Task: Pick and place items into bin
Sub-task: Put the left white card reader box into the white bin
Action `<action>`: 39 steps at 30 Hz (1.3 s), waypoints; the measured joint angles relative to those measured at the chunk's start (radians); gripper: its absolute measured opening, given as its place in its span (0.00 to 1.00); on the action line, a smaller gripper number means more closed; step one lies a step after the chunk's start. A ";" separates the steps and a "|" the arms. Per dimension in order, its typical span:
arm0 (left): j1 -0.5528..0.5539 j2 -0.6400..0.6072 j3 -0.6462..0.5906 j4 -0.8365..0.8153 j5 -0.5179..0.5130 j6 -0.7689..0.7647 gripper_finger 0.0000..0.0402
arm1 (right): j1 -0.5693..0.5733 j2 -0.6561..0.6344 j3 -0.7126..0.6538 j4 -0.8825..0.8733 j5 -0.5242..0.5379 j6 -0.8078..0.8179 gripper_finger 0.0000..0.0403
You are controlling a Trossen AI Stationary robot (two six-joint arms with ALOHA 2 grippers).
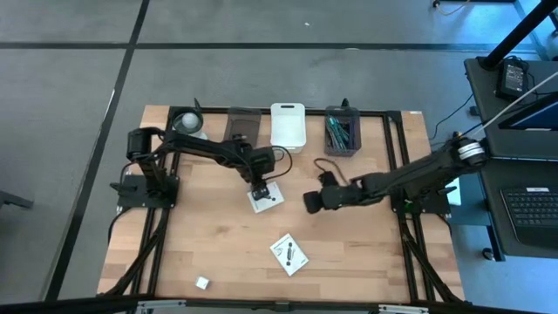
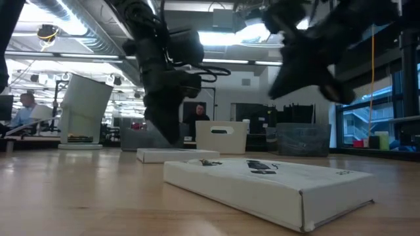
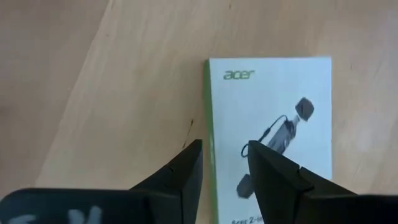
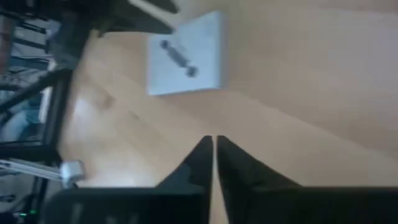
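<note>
Two white square packets with black marks lie flat on the wooden table: one in the middle, one nearer the front. A tiny white cube lies near the front edge. My left gripper is open just above the middle packet. One finger stands over the table beside the packet's green edge and the other over its face. My right gripper is shut and empty, right of that packet and above the table. Teal and grey ties lie in a dark bin. My left gripper points down at the middle packet's edge, one finger on each side of that edge. I cannot tell whether the fingertips touch the packet, which lies flat on the table.
At the far edge stand a white cup-like cylinder, a dark tray, a white bin and the dark bin. In the low view the front packet lies close to the camera. Bare wood lies at the left and right front.
</note>
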 joint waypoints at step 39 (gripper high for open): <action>0.002 -0.017 -0.004 -0.217 -0.017 0.196 0.28 | -0.019 0.579 0.477 -0.302 0.101 -0.627 0.52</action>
